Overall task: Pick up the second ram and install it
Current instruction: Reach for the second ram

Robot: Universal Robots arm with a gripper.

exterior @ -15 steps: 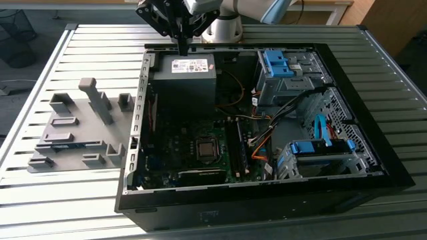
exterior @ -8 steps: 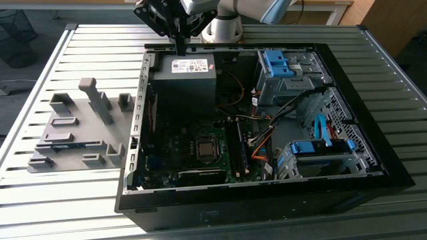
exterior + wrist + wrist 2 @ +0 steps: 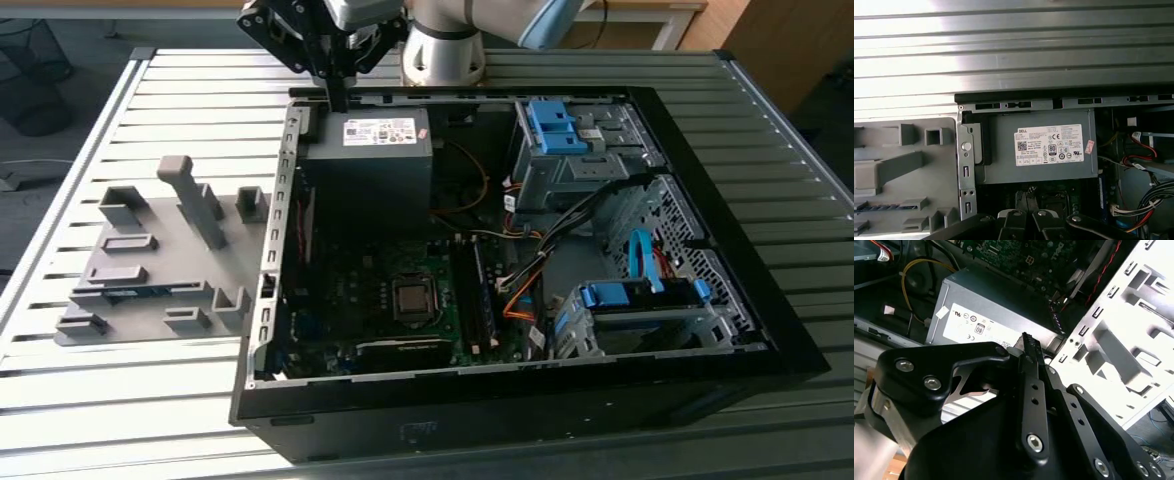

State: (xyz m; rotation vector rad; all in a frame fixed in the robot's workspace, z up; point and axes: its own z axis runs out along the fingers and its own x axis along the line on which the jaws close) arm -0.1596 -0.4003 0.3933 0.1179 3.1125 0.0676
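Note:
The second ram (image 3: 139, 292) is a thin blue stick lying in a slot of the grey fixture plate (image 3: 160, 225) at the exterior view's left, outside the computer case. In the first wrist view the ram (image 3: 885, 206) appears as a dark strip with a row of chips. My gripper (image 3: 334, 98) hangs over the case's back edge above the grey power supply (image 3: 367, 150), well away from the ram. Its fingers (image 3: 1019, 200) are together with nothing between them. In the second wrist view the fingertips (image 3: 1029, 345) point towards the power supply's label.
The open black computer case (image 3: 747, 330) lies on a slatted metal table (image 3: 80, 400). Inside are the motherboard with memory slots (image 3: 474, 290), loose cables (image 3: 527, 290) and drive bays with light-blue latches (image 3: 554, 125). Upright grey posts (image 3: 194, 200) stand on the fixture plate.

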